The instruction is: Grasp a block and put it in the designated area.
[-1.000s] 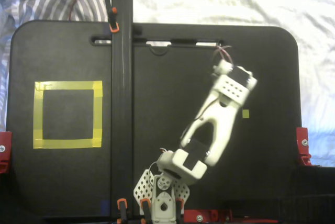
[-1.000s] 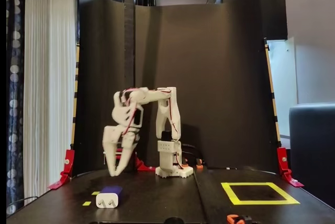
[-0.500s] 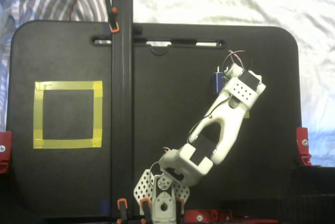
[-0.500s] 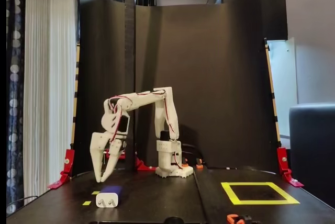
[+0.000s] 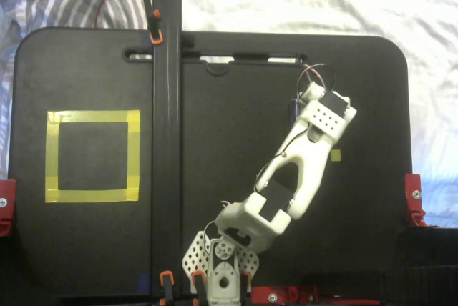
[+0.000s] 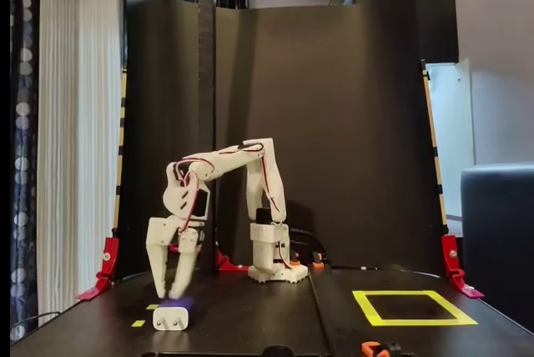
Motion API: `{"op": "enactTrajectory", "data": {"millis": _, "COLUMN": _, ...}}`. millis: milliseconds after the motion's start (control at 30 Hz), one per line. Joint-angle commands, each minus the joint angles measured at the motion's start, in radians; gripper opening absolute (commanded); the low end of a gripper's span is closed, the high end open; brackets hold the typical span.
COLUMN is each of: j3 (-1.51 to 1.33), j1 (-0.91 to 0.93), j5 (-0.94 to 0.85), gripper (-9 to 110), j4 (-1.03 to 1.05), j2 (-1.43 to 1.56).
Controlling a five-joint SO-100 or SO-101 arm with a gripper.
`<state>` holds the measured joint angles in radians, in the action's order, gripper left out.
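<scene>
The small dark blue block (image 6: 172,315) with a white plug end and two little silvery prongs lies on the flat black board (image 6: 250,324), at the left in the low fixed view that looks across the board. In the fixed view from above, only a thin blue strip of the block (image 5: 293,111) peeks out beside the arm's head, on the right half of the black board (image 5: 372,91). The white plastic robot arm (image 6: 250,165) bends over from its base and points its white two-finger gripper (image 6: 172,293) straight down onto the back part of the block. The fingers are a little apart, both above the block, with the tips down at its blue top. They are not squeezing it. The big square of yellow tape (image 6: 414,307) sits well apart from the block, on the right side in the low view; in the view from above the yellow tape square (image 5: 93,156) is on the left half of the board. A tiny yellow square marker (image 6: 138,324) lies just beside the block. I cannot see any words or brand names on anything.
</scene>
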<state>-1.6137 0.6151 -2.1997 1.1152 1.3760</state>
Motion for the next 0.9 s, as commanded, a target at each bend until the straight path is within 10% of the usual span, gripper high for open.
{"op": "enactTrajectory", "data": {"millis": 0, "j3": 0.052, "j1": 0.0, "j5": -0.003, "gripper": 33, "j4": 0.005, "j2": 0.014}}
{"op": "enactTrajectory", "data": {"millis": 867, "j3": 0.078, "j1": 0.02, "j5": 0.0, "gripper": 34, "j4": -0.04, "j2": -0.097}}
